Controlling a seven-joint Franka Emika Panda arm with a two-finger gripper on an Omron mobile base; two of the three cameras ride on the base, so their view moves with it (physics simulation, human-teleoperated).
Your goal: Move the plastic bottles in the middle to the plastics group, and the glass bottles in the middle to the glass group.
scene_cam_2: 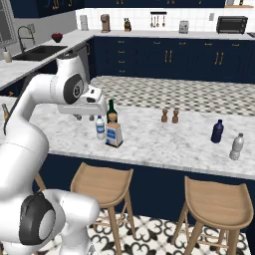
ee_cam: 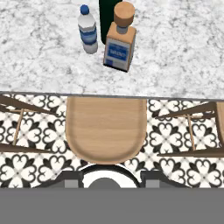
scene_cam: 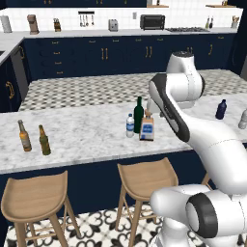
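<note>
Overhead, the hand [scene_cam_2: 83, 117], its opening unclear, hovers beside the water bottle [ee_cam: 88, 29] and square bottle [ee_cam: 119, 43].

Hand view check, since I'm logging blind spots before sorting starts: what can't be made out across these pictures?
- Green wine bottle: hand view, top edge cuts off its upper part.
- End effector: hand view, fingertips barely show; open or shut unclear.
- Beer bottles: left base view, labels too small to read.
- Grey translucent bottle: left base view, right edge crops it.
</note>
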